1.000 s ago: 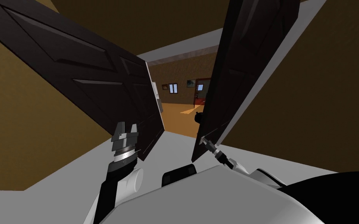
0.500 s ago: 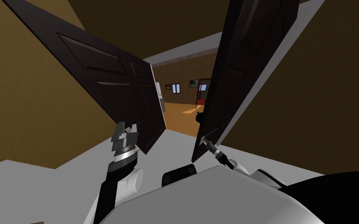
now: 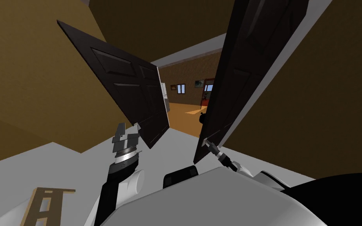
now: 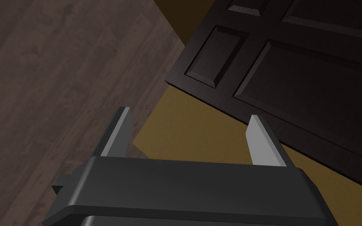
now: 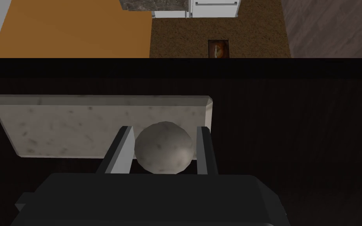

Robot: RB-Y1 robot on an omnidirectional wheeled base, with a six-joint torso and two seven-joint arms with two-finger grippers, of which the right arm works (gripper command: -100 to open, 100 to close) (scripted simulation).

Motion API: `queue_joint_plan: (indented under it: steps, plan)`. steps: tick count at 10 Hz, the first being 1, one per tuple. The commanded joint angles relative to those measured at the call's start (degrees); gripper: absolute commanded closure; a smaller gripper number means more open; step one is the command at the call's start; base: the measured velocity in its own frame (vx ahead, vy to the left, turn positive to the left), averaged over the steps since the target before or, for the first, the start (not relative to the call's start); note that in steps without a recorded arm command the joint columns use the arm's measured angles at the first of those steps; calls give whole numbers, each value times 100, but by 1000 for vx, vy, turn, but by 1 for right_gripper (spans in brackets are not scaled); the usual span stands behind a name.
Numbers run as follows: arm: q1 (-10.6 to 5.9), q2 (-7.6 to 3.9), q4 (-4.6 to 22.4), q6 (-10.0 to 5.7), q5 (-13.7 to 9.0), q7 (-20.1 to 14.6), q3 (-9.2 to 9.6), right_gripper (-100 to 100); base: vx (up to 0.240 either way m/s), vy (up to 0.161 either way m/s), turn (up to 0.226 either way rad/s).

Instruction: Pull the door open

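The right end effector (image 5: 164, 129) pinches the round pale knob (image 5: 164, 151) of the dark right-hand door (image 3: 251, 59). The door stands well ajar, with orange floor (image 3: 182, 119) showing beyond, so some pulling likely remains. The left end effector (image 4: 189, 113) hangs spread near the left door leaf (image 3: 133, 90).

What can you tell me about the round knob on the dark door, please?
The knob is a round ball, mottled pale grey like stone. It stands out from a rectangular plate of the same look, with bevelled edges, fixed flat on the dark wood-grained door. The right claw is shut on it: its two fingers press the knob's opposite sides. Nothing else touches it.
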Motion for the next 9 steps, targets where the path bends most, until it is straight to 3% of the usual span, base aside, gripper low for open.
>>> queue_joint_plan:
  steps: [1, 6, 9]
  plan:
    - [8, -11, 61, -86, -1, -4, 4, 100, -186, -102, 157]
    - [50, -61, 161, -256, -19, -19, -4, 100, -186, -101, 162]
    - [-74, -16, 393, -351, 50, -8, -13, 100, -134, -54, 108]
